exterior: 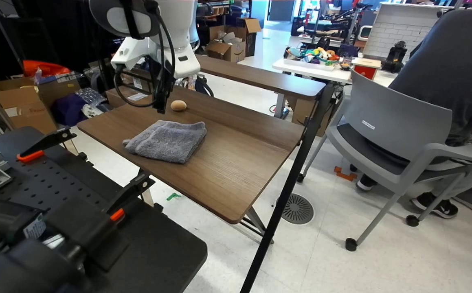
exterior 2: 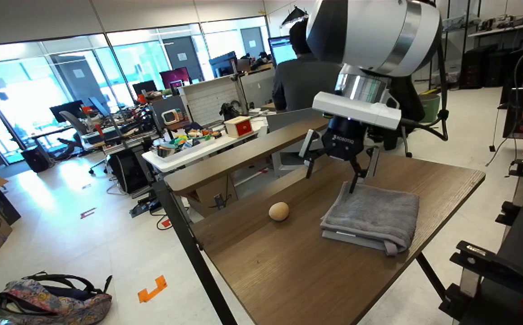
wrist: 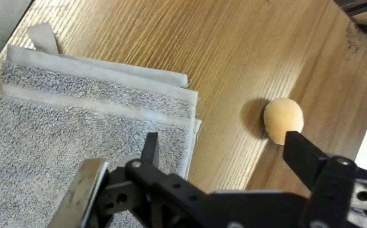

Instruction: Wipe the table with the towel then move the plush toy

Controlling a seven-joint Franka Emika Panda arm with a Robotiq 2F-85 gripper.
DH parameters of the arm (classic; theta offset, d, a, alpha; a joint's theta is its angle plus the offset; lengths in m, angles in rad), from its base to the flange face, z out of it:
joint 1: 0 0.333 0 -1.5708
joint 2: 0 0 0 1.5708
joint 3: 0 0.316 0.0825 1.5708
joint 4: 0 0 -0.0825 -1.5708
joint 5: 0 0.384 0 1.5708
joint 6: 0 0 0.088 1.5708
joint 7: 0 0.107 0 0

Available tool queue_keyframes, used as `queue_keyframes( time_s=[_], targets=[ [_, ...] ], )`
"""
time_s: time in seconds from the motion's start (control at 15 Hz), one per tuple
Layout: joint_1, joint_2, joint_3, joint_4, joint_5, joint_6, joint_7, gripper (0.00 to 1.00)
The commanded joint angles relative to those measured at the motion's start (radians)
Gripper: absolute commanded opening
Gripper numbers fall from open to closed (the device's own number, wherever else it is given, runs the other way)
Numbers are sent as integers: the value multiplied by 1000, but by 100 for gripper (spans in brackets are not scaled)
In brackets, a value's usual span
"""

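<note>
The grey towel (exterior: 166,140) lies folded on the brown wood-grain table (exterior: 236,175); it shows also in an exterior view (exterior 2: 374,214) and in the wrist view (wrist: 75,136). The round tan plush toy (exterior 2: 279,211) rests on the table apart from the towel, and it shows at the right of the wrist view (wrist: 283,120). My gripper (exterior 2: 330,182) is open and empty above the table by the towel's edge. In the wrist view its fingertips (wrist: 223,136) are wide apart, one over the towel, one partly covering the plush toy. Neither fingertip touches the towel.
A narrow raised shelf (exterior: 260,79) runs along one long side of the table. A dark bench with clamps (exterior: 150,244) stands by the opposite side. A grey chair (exterior: 390,118) with a seated person and a white table (exterior 2: 189,153) with toys stand beyond the shelf.
</note>
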Motion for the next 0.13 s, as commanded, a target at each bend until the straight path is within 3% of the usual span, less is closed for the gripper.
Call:
queue_keyframes(
  time_s=[0.0,0.07],
  targets=[
    [47,-19,-51,5,69,-32,-49,100],
    [48,-29,-58,0,71,-44,-53,100]
  ],
)
